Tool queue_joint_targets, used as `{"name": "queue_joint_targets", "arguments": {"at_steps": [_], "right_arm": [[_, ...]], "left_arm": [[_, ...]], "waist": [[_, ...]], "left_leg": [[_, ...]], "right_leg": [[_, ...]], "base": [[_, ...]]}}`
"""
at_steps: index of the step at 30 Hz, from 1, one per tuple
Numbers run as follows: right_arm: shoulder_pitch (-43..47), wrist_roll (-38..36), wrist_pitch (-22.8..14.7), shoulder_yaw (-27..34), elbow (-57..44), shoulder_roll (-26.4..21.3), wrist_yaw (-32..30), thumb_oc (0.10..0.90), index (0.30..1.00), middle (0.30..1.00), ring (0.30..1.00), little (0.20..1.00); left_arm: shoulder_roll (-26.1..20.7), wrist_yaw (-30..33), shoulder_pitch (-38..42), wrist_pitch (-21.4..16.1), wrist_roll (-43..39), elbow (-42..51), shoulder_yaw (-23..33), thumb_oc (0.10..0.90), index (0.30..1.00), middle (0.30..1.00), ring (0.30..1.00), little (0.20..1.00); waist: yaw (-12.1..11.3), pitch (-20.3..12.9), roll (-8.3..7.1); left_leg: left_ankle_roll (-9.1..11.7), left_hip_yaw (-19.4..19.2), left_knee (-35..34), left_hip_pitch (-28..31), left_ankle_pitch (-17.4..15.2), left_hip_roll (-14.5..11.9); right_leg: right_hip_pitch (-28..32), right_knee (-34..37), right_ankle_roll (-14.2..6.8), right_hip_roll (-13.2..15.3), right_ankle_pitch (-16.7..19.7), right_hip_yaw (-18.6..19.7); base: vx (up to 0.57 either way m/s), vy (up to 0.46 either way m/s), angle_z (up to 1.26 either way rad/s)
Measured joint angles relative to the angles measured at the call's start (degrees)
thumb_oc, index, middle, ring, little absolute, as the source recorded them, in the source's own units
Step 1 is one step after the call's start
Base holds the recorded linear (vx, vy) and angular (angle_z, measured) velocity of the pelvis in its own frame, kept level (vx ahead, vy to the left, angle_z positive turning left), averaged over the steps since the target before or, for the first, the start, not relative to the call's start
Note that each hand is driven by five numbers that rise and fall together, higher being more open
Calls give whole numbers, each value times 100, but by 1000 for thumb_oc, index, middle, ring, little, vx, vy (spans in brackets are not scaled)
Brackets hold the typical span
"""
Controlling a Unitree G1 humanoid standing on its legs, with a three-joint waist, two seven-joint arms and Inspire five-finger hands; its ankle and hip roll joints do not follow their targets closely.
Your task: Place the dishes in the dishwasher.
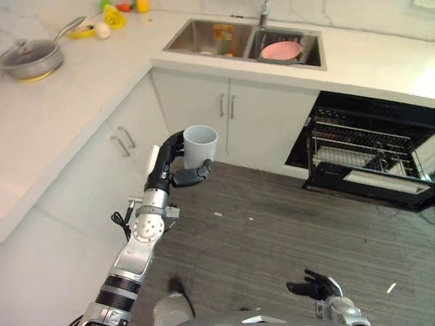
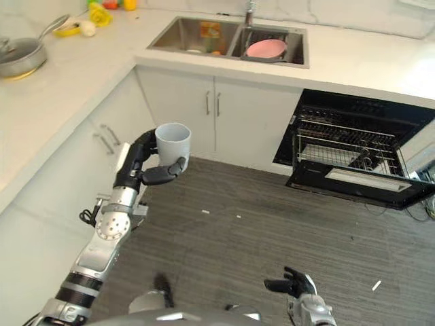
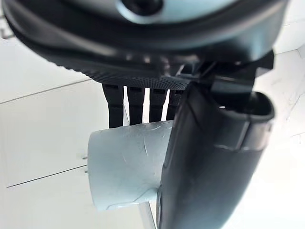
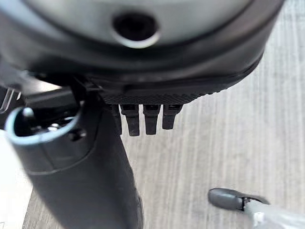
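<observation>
A pale grey cup (image 1: 200,146) is held upright in the air over the floor, in front of the white corner cabinets. My left hand (image 1: 166,170) is shut on it, fingers behind it and thumb across its front; the left wrist view shows the cup (image 3: 128,162) pressed between the fingers and the thumb (image 3: 209,157). My right hand (image 1: 314,286) hangs low near the floor at the lower right, fingers relaxed and holding nothing. The open dishwasher (image 1: 367,146) lies to the right, its wire rack showing. A pink plate (image 1: 281,49) lies in the sink (image 1: 204,30).
The dishwasher's door (image 1: 370,185) hangs down over the dark floor. A lidded pot (image 1: 30,58) and some fruit (image 1: 102,24) sit on the left counter. White cabinets with handles (image 1: 226,105) run under the sink. Small white scraps (image 1: 391,288) lie on the floor.
</observation>
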State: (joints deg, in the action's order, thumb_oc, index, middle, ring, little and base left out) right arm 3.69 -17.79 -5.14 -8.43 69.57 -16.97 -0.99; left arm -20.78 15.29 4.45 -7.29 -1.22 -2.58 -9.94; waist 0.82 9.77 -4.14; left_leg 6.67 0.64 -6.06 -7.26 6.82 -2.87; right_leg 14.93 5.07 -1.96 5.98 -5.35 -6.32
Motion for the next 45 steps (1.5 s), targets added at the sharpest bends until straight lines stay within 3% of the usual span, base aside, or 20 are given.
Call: {"name": "queue_joint_targets", "arguments": {"at_steps": [1, 2, 3, 6, 9, 10, 11, 14, 16, 20, 22, 25, 27, 29, 30, 32, 36, 38, 42, 45], "right_arm": [[3, 17, 9, -4, 1, -30, 13, 800, 900, 900, 900, 900], [-93, 50, -43, -14, -109, -92, 40, 800, 900, 900, 900, 900], [-258, 71, -74, -5, -198, 181, 17, 800, 900, 900, 900, 900], [-457, 68, -73, 44, 6, 495, 22, 800, 900, 900, 900, 900], [-763, 17, -3, 38, -196, 619, -54, 800, 900, 900, 900, 900], [-789, 11, 57, -66, -864, 344, -146, 800, 900, 900, 900, 900], [-789, 11, 57, -66, -864, 344, -146, 800, 900, 900, 900, 900], [-813, 772, 156, -622, -2309, -274, -314, 800, 900, 900, 900, 900], [-1101, 1458, 191, -770, -4106, -676, -326, 800, 900, 900, 900, 900], [-1209, 2248, -252, -484, -5703, -828, -355, 800, 900, 900, 900, 900], [-1172, 2509, -226, -159, -5881, -880, -456, 800, 900, 900, 900, 900], [-1250, 2772, -174, 137, -6131, -1229, -478, 800, 900, 900, 900, 900], [-1150, 2742, -195, 425, -6176, -1430, -590, 800, 900, 900, 900, 900], [-1132, 2606, -199, 579, -6318, -1426, -599, 800, 900, 900, 900, 900], [-1020, 2523, -209, 504, -6376, -1546, -595, 800, 900, 900, 900, 900], [-985, 2328, -262, 491, -6530, -1572, -583, 800, 900, 900, 900, 900], [-884, 1976, -299, 347, -6513, -1358, -565, 800, 900, 900, 900, 900], [-1056, 1861, -339, 219, -6534, -1371, -529, 800, 900, 900, 900, 900], [-1486, 1764, -384, 229, -6549, -1405, -418, 800, 900, 900, 900, 900], [-1485, 1574, -386, 296, -6593, -1306, -401, 800, 900, 900, 900, 900]], "left_arm": [[12, 25, -89, 4, 0, 6, 6, 400, 300, 300, 300, 300], [61, 77, -377, 7, -6, 82, 1, 400, 300, 300, 300, 300], [-112, 67, -481, 60, -9, 51, 15, 400, 300, 300, 300, 300], [-345, -18, -457, 73, -13, 108, -112, 400, 300, 300, 300, 300], [-612, -48, -439, 87, 6, 169, -107, 400, 300, 300, 300, 300], [-715, 119, -435, 115, 97, 185, 26, 400, 300, 300, 300, 300], [-715, 119, -435, 115, 97, 185, 26, 400, 300, 300, 300, 300], [-676, 176, 12, 97, 309, 329, -25, 400, 300, 300, 300, 300], [-543, 282, 25, 89, 423, 385, 119, 400, 300, 300, 300, 300], [-453, 384, 47, 101, 610, 390, 180, 400, 300, 300, 300, 300], [-231, 368, 14, 104, 763, 458, -5, 400, 300, 300, 300, 300], [12, 344, -84, 31, 812, 576, -45, 400, 300, 300, 300, 300], [75, 346, -49, -7, 809, 564, -37, 400, 300, 300, 300, 300], [106, 486, 35, -18, 799, 536, -28, 400, 300, 300, 300, 300], [100, 523, 66, -26, 798, 536, -30, 400, 300, 300, 300, 300], [107, 529, 110, -30, 801, 550, -87, 400, 300, 300, 300, 300], [65, 658, 82, -28, 803, 538, -82, 400, 300, 300, 300, 300], [181, 726, -76, -29, 805, 538, -106, 400, 300, 300, 300, 300], [191, 743, -165, -100, 811, 651, -122, 400, 300, 300, 300, 300], [190, 756, -318, -101, 831, 690, -93, 400, 300, 300, 300, 300]], "waist": [[-123, -25, 119], [-102, -60, 343], [10, -114, 54], [169, -254, -229], [439, -222, -203], [300, -112, -126], [300, -112, -126], [398, 14, 71], [493, 71, 221], [619, 53, 246], [674, -3, 353], [535, -70, 427], [628, -91, 425], [524, -33, 102], [480, 22, 6], [475, 87, -109], [361, 80, 67], [282, 27, 231], [432, -74, 255], [390, -201, 452]], "left_leg": [[-32, 263, 0, 31, 9, 8], [-248, 60, 379, 106, 622, -131], [-378, -223, 660, 212, 476, 49], [-518, -551, 52, 627, 358, 128], [-679, -755, 47, 793, 58, 100], [-749, -1445, 45, 1006, -68, 164], [-749, -1445, 45, 1006, -68, 164], [-593, -1839, 67, 1114, -382, 224], [-546, -2012, 71, 1128, -499, 196], [-489, -2383, 71, 1512, -626, 110], [-348, -2435, 95, 1908, -702, -169], [-195, -2684, 556, 2031, -629, -500], [209, -2717, 1546, 1765, -479, -784], [587, -2578, 3903, 687, 29, -1413], [799, -2329, 4276, 329, -172, -1449], [657, -2288, 3221, 38, -435, -1349], [325, -2637, 875, 130, -124, -1293], [-210, -2462, 1303, 13, 892, -1040], [-380, -2571, 723, 358, 717, -694], [-579, -2790, 43, 938, 52, -291]], "right_leg": [[64, -10, -83, -5, -23, 231], [297, -30, -325, -156, -149, 477], [356, -271, -443, 132, -257, 259], [-333, -1546, -630, 329, -265, 60], [-1589, -3636, -1197, 373, -666, 325], [-2505, -4346, -1247, 726, -700, -328], [-2505, -4346, -1247, 726, -700, -328], [-2629, -2939, -737, 1232, -251, -2209], [-2650, -2182, -780, 1313, 96, -2607], [-2548, -1144, -843, 1115, 838, -2476], [-2160, -941, -150, 699, 1237, -2344], [-1832, -731, 169, 373, 1108, -2141], [-1725, -837, 279, 222, 849, -2056], [-1609, -1018, 489, 291, 525, -1908], [-1465, -833, 509, 252, 512, -1842], [-1053, -375, 513, 99, 507, -1812], [-759, -171, 352, -293, 391, -1601], [-561, -196, 266, -371, 271, -1497], [-413, -286, 78, -277, 95, -1682], [-228, -564, -190, -111, -131, -1795]], "base": [[246, 85, -193], [249, 136, -151], [202, 131, -125], [177, 160, -55], [131, 155, -64], [83, 69, -137], [69, 20, -151], [178, -47, -48], [204, -110, -54], [230, -125, -52], [283, -221, -32], [130, -196, -49], [169, -325, -25], [146, -130, -47], [224, 8, -47], [241, 190, -35], [127, 101, -62], [101, 78, -57], [142, 157, 19], [80, 175, 35]]}}
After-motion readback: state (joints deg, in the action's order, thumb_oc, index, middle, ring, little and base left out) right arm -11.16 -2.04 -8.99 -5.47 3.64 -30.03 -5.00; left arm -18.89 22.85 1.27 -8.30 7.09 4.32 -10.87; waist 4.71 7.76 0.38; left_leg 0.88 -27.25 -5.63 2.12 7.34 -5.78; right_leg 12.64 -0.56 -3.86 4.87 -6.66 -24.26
